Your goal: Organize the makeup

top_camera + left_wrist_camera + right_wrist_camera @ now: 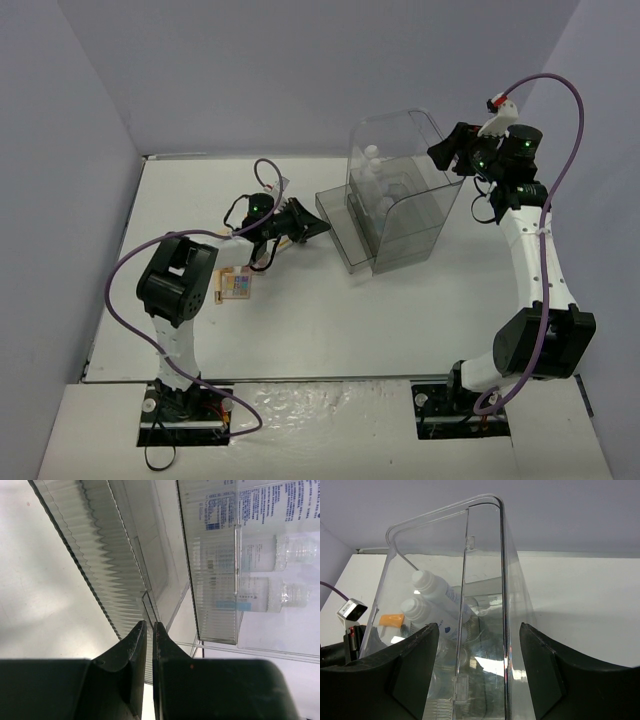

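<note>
Shut on the drawer's edge, the left gripper (148, 626) faced the clear case (402, 205). The eyeshadow palette (238, 285) lay behind it. The right gripper (479, 628) gaped astride the case.

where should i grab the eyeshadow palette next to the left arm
Best bet: pinch the eyeshadow palette across two opposite edges, coming straight down from above. It lies flat on the table, so only its thin rim offers a hold.
</note>
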You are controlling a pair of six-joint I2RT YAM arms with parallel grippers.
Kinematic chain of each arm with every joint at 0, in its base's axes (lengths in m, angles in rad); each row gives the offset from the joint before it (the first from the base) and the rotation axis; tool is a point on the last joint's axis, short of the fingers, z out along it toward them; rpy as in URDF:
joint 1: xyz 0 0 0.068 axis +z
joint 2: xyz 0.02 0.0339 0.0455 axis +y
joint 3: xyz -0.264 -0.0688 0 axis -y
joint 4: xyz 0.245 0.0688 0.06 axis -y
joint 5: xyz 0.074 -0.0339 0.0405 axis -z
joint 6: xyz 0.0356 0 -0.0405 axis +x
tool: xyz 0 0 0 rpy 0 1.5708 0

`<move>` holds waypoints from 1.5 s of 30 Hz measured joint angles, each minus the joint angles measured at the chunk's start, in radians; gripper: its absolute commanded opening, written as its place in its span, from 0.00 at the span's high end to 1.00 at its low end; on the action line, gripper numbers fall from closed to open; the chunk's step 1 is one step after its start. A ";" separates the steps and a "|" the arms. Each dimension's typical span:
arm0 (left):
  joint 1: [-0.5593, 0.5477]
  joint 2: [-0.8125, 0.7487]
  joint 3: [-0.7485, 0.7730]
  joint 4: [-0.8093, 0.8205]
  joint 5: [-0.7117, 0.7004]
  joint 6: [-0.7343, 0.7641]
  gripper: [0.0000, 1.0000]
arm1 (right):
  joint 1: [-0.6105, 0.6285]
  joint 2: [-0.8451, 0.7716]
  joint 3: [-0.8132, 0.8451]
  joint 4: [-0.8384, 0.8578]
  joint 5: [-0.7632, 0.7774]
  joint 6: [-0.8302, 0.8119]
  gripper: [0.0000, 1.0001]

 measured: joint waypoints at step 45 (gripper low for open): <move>0.029 0.003 0.081 -0.244 0.034 0.197 0.32 | 0.006 -0.010 -0.010 0.011 0.001 0.000 0.12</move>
